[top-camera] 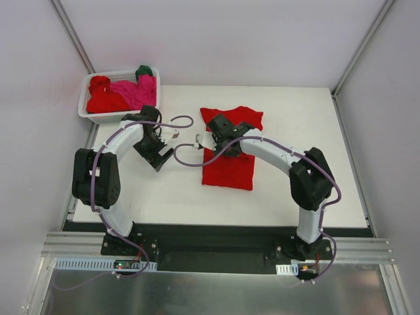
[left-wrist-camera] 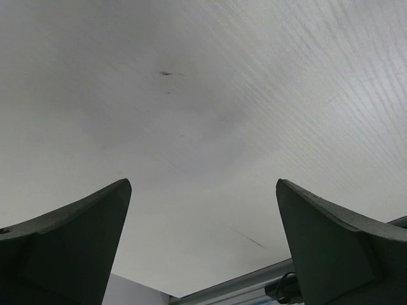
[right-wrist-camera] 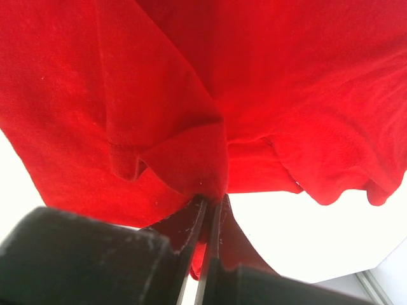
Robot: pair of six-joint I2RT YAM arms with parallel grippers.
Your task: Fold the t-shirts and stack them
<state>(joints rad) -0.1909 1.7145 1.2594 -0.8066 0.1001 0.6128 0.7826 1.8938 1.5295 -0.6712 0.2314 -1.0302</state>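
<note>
**Carry the pinched edge over low and square**

Right wrist: the right gripper (right-wrist-camera: 206,202) is clamped on a bunched fold of the red shirt (right-wrist-camera: 267,95), perhaps two layers, though that is hard to tell. Lift it only a little and lay the edge over evenly.

Left wrist: the left gripper (left-wrist-camera: 202,182) gapes wide, holding nothing, over the bare white table (left-wrist-camera: 191,95).

Top: the shirt lies spread mid-table. More shirts (top-camera: 121,92) fill the basket (top-camera: 92,117) at the far left corner. Plain white walls (top-camera: 230,39) close round.

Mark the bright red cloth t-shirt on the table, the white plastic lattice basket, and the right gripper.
bright red cloth t-shirt (top-camera: 228,172), top view, lower body panel.
white plastic lattice basket (top-camera: 105,118), top view, near wall.
right gripper (right-wrist-camera: 208,203), right wrist view, between the fingertips shut on the t-shirt.
</note>
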